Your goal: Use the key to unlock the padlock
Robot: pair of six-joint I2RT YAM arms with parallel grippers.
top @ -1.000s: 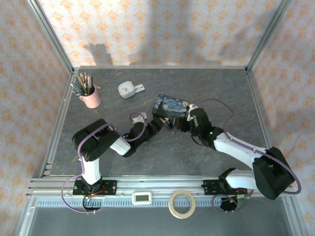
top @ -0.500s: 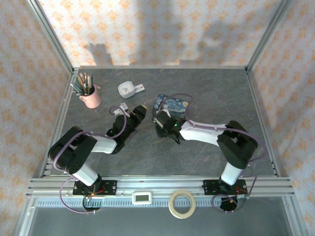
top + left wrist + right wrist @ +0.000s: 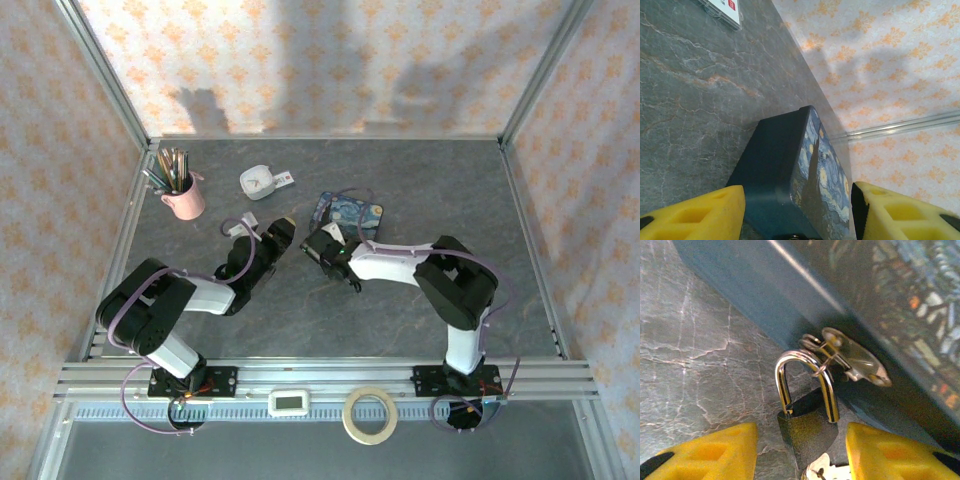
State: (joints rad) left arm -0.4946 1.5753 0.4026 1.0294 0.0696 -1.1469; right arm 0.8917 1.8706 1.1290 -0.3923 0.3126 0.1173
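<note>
Two sets of jaws sit close together at the near-left corner of the blue tin (image 3: 350, 212), and both stand apart. From above, the left gripper (image 3: 281, 228) lies just left of the tin and the right gripper (image 3: 320, 245) just in front of it. Bare bench (image 3: 440, 180) stretches wide to the right of the tin and beyond it. The pink cup (image 3: 184, 198) and the white cup (image 3: 257, 182) stand well off to the left.

On the left wrist view, the left gripper (image 3: 797, 205) has the tin (image 3: 785, 170) straight ahead of its gap, with open bench (image 3: 695, 100) to the left.

On the right wrist view, the right gripper (image 3: 800, 432) holds nothing. The padlock (image 3: 807, 427) lies in the gap between the yellow fingers (image 3: 705, 450), with clear space on either side. Its long axis runs straight out from the jaws: the dark body is nearest the wrist and the shackle (image 3: 805, 360) points ahead to the tin's wall (image 3: 765, 295). There it passes through the wire ring of the hasp (image 3: 855, 360). Both shackle legs meet the body. The wall blocks the way ahead and to the right, and bare bench (image 3: 690, 360) lies to the left. A silvery piece (image 3: 822, 472) shows under the body, too cut off to name.
</note>
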